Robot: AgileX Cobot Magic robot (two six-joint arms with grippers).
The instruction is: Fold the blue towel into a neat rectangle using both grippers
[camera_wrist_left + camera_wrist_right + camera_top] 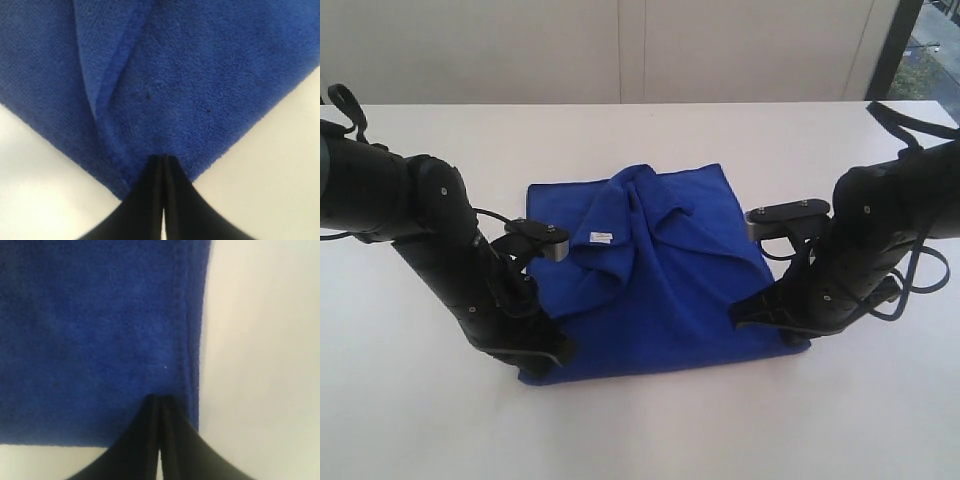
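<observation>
The blue towel (660, 285) lies on the white table (640, 430), its top layers bunched toward the middle and a small white label (601, 237) showing. My left gripper (548, 350) is down at the towel's near-left corner. In the left wrist view that left gripper (164, 156) is shut on a pinch of the towel (200, 75) beside a folded hem. My right gripper (768, 322) is down at the near-right corner. Seen from the right wrist, the right gripper (159, 397) is shut too, tips on flat towel (90, 330) close to its side edge. No cloth shows between the right gripper's jaws.
The table's far edge (620, 103) meets a pale wall. Black cables (910, 270) loop beside the right arm, and a dark window frame (898, 45) stands at the far right.
</observation>
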